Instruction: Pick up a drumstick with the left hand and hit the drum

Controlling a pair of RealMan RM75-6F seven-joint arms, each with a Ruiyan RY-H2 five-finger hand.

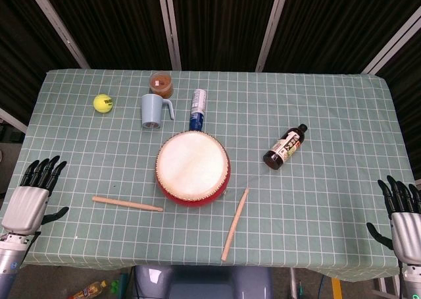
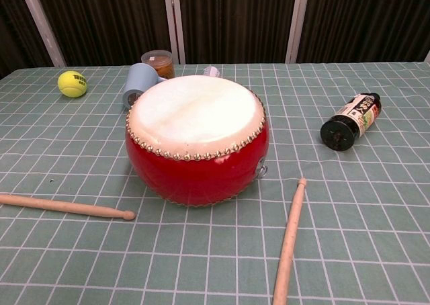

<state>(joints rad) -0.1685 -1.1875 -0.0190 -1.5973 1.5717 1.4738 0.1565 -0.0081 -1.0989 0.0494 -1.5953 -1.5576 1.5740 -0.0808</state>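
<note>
A red drum (image 1: 192,168) (image 2: 197,136) with a pale skin stands mid-table. One wooden drumstick (image 1: 127,204) (image 2: 65,207) lies flat to the drum's front left. A second drumstick (image 1: 235,224) (image 2: 288,241) lies at its front right, pointing away from me. My left hand (image 1: 31,197) hovers at the table's left edge, fingers spread and holding nothing, well left of the nearer stick. My right hand (image 1: 403,215) hovers over the table's right edge, also spread and holding nothing. Neither hand shows in the chest view.
Behind the drum stand a blue mug (image 1: 153,110) (image 2: 138,84), a brown-lidded jar (image 1: 161,83) (image 2: 158,62) and a lying spray can (image 1: 198,109). A tennis ball (image 1: 102,103) (image 2: 72,84) rests far left. A dark sauce bottle (image 1: 285,147) (image 2: 351,121) lies right of the drum.
</note>
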